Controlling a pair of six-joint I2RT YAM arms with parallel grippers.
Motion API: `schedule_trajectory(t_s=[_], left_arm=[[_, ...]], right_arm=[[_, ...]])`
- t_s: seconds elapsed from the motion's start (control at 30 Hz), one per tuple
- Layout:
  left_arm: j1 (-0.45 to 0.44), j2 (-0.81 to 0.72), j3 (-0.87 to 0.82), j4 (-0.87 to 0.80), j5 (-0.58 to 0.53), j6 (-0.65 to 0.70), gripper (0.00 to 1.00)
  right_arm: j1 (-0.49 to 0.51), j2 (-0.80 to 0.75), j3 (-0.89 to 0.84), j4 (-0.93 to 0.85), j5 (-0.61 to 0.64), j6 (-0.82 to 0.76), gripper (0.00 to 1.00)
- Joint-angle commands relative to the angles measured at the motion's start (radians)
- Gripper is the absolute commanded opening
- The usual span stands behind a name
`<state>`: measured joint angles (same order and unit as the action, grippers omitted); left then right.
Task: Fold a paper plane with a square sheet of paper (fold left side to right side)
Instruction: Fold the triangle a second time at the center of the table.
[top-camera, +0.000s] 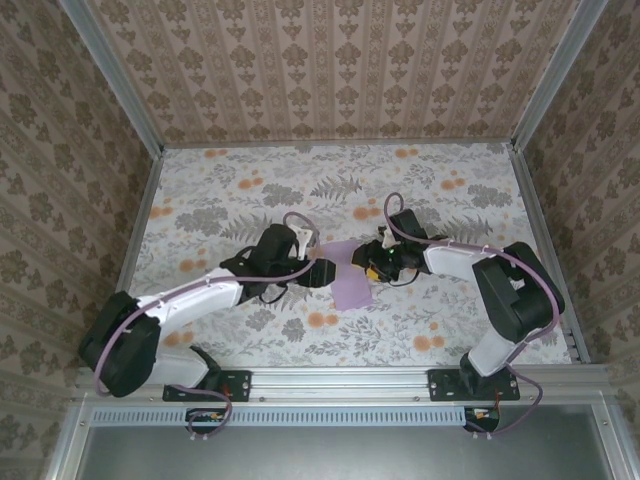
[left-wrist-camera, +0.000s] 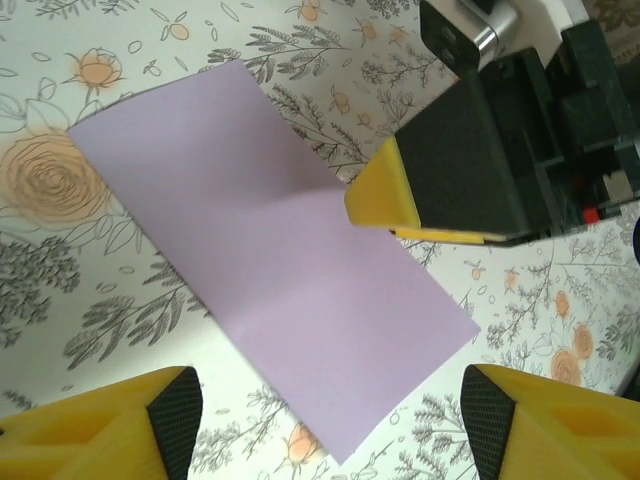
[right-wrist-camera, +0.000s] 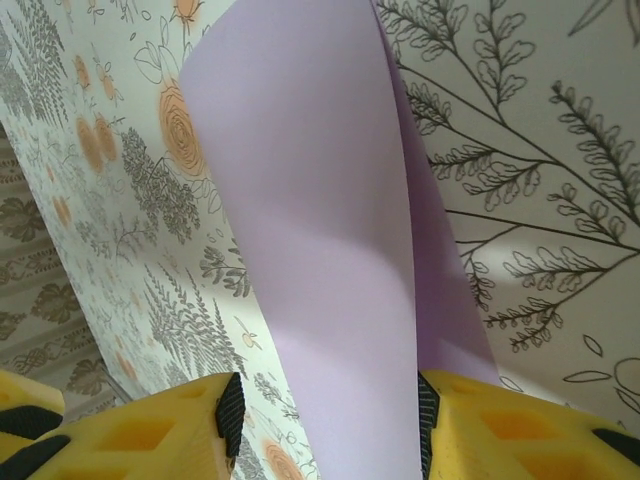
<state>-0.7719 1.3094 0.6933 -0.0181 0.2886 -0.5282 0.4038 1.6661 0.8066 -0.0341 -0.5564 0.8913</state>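
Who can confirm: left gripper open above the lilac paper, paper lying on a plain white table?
Wrong on the table: it is floral-printed, not plain white, as the left wrist view shows. The left gripper is open above the lilac paper.

Place: robot test cell, lab-style, not a lived-in room.
Frame: bare aluminium posts (top-camera: 115, 75) rising at the far left and far right corners; slotted aluminium rail (top-camera: 340, 378) along the near edge.
Walls: wallpapered panels (top-camera: 340, 70) on the left, far and right sides, boxing in the tabletop (top-camera: 250, 190).
Surface: floral print all over.
Fixtures: left arm (top-camera: 190, 295) and right arm (top-camera: 500, 290) bolted to the near rail.
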Motion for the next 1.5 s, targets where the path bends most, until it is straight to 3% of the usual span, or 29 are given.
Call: schedule_trajectory(t_s=[0.0, 0.2, 0.37, 0.6, 0.87, 1.17, 1.37, 1.47], left_arm=[[-0.011, -0.054, -0.027, -0.035, -0.019, 0.058, 0.73], [-0.033, -0.100, -0.042, -0.039, -0.007, 0.100, 0.74], [-0.102, -0.099, -0.007, -0.076, -0.025, 0.165, 0.76], [-0.258, -0.030, 0.103, -0.183, -0.154, 0.241, 0.81], [-0.390, 0.163, 0.286, -0.292, -0.325, 0.254, 0.86], [-0.432, 0.334, 0.426, -0.426, -0.475, 0.213, 0.86], [-0.435, 0.415, 0.483, -0.443, -0.501, 0.202, 0.85], [-0.435, 0.442, 0.504, -0.444, -0.504, 0.204, 0.79]], right_arm=[[-0.004, 0.032, 0.038, -0.042, -0.059, -0.017, 0.48], [-0.005, 0.050, 0.050, -0.076, -0.094, -0.028, 0.46], [-0.005, 0.039, 0.061, -0.104, -0.087, -0.022, 0.37], [-0.005, 0.015, 0.089, -0.175, -0.090, -0.034, 0.25], [-0.003, -0.010, 0.096, -0.211, -0.099, -0.029, 0.12], [0.000, -0.021, 0.083, -0.215, -0.100, -0.025, 0.10], [0.007, -0.017, 0.069, -0.194, -0.104, -0.010, 0.09], [0.009, -0.014, 0.067, -0.190, -0.103, -0.007, 0.09]])
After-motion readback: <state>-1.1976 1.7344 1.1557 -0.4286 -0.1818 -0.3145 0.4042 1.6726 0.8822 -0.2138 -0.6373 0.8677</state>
